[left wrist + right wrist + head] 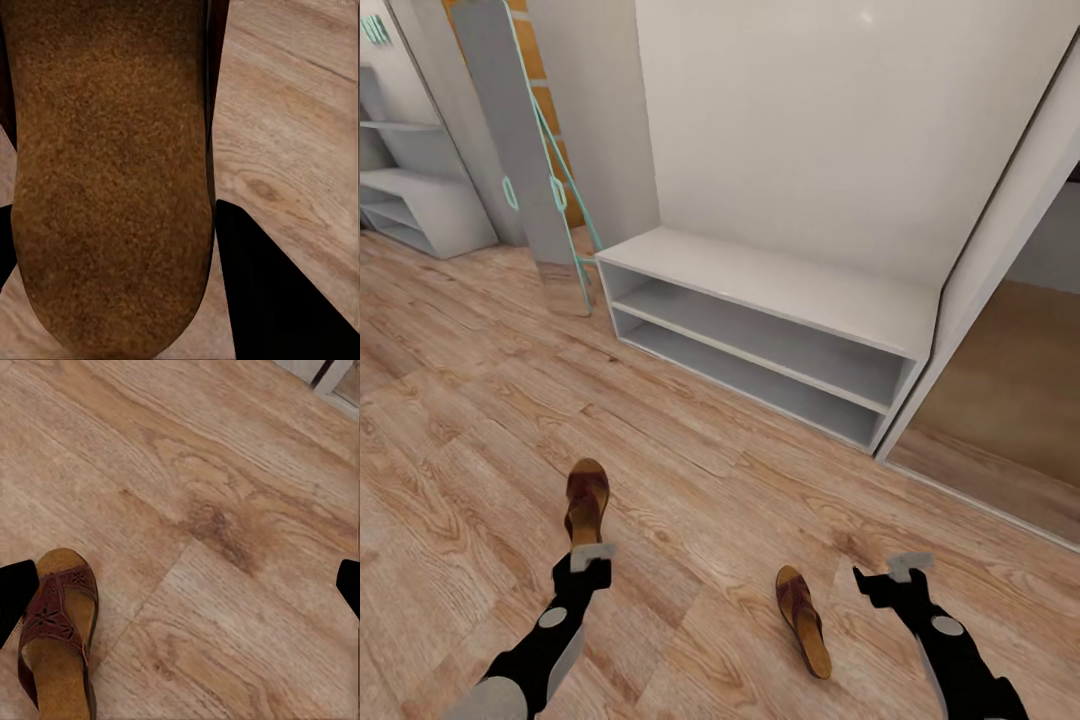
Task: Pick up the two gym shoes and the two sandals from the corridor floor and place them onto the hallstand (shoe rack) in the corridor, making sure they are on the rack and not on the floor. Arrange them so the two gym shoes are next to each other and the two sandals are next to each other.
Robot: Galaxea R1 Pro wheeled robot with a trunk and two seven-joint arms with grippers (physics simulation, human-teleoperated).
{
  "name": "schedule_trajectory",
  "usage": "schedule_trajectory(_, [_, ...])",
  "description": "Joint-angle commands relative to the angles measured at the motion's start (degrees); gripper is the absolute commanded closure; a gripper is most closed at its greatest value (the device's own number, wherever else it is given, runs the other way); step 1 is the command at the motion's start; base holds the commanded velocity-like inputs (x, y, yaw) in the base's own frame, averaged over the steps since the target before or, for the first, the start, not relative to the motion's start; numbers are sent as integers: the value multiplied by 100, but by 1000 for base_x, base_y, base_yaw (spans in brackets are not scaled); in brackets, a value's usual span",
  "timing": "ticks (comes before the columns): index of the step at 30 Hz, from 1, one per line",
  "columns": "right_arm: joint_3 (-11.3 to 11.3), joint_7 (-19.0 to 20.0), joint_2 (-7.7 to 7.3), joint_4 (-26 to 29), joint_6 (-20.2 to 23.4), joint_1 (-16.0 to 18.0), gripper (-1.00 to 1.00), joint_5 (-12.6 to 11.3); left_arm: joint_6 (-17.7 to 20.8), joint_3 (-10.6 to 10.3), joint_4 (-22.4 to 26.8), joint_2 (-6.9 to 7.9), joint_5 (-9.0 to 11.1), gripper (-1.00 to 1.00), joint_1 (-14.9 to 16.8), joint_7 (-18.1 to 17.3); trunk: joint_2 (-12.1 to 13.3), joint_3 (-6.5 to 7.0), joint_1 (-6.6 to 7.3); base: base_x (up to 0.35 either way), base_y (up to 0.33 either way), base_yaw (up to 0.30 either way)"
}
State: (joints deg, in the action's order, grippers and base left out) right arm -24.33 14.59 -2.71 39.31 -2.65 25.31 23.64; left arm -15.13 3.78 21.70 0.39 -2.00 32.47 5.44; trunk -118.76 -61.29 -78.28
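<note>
Two sandals: one sandal (586,503) held up between left tool (591,560) fingers; other sandal (804,618) on corridor floor beside right tool (895,572), spread wide, empty.

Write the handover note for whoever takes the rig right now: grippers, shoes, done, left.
Left gripper: holding the heel of the left sandal, footbed close between its fingers in the wrist view.
Right gripper: open, empty, above bare corridor floor beside the right sandal.
Only the right sandal lies on the floor; the left one is held above it. The hallstand stands far left; a plain low bench is straight ahead.
Done: nothing racked that I can see.
Left: grasp the right sandal, carry both to the hallstand, set them side by side; then find and place the gym shoes.
</note>
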Motion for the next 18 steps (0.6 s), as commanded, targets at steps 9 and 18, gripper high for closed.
schedule_trajectory(9, [261, 56, 50, 452, 246, 83, -100, 66, 25, 13, 124, -10, -46, 100, 19, 6, -2, -4, 1, 0, 0, 0])
schedule_trajectory(18, [271, 54, 41, 143, 256, 88, -100, 97, 34, -6, 141, -14, -44, 100, 5, -86, -82, -40, -43, 0, 0, 0])
